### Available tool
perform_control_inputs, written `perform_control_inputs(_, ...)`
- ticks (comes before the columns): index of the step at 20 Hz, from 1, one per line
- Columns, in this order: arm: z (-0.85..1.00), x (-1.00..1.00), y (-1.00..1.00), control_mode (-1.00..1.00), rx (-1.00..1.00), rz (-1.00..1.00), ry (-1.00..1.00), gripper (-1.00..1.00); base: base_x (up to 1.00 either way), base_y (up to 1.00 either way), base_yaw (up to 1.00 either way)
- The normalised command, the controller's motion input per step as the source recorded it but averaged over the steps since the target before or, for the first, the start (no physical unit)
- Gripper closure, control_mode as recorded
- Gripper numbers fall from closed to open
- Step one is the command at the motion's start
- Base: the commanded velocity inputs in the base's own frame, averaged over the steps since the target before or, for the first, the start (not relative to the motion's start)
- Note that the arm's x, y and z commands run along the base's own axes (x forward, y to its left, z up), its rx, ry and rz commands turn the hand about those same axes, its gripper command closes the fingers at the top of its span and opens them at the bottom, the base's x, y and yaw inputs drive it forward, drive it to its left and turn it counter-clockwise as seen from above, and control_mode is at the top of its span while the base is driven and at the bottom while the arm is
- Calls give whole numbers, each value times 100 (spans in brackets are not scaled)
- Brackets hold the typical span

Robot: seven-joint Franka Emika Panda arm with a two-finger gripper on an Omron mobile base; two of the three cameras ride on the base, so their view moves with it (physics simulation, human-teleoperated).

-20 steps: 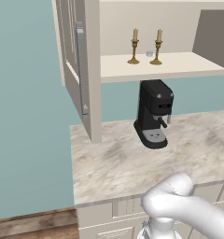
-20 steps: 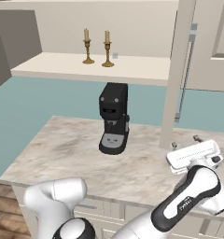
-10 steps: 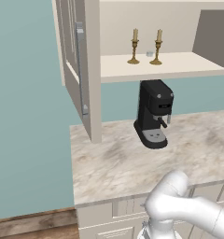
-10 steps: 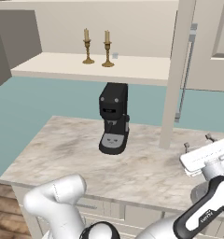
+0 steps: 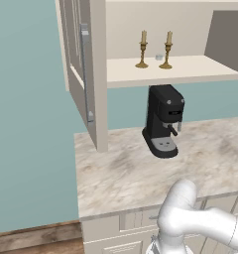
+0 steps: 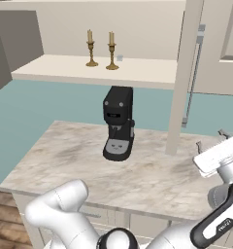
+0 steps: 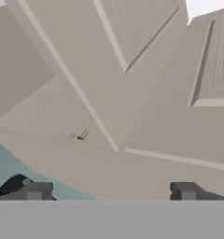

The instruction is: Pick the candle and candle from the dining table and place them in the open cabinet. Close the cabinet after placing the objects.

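Two pale-yellow candles in brass candlesticks, one (image 5: 143,49) and the other (image 5: 166,50), stand side by side on the cream shelf (image 5: 200,69) of the open cabinet. The right base view shows them as a left candle (image 6: 91,49) and a right candle (image 6: 111,51). The cabinet's right door (image 6: 187,73) stands out edge-on with its silver handle (image 6: 195,73). My gripper (image 6: 209,139) hovers over the counter just right of that door, open and empty, fingers pointing up. In the hand view my gripper (image 7: 109,191) faces the door panel, the candles (image 7: 81,135) tiny beyond. The dining table is out of view.
A black coffee machine (image 5: 163,121) stands on the marble counter (image 5: 121,173) under the shelf. The cabinet's left door (image 5: 79,74) juts out over the counter's left end. Cream cupboards run below the counter, with teal wall behind.
My gripper has shifted right, from in front of the right door's edge to just past it. Candles, doors and coffee machine have not moved.
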Motion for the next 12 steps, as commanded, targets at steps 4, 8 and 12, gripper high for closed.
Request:
perform_control_inputs(4,51,-13,12,-100,-12,5,-20,-100,0,0,0)
perform_control_inputs(8,48,-39,49,-100,-19,0,-20,-100,0,0,0)
perform_control_inputs(12,29,-46,64,-100,-25,0,-12,-100,0,0,0)
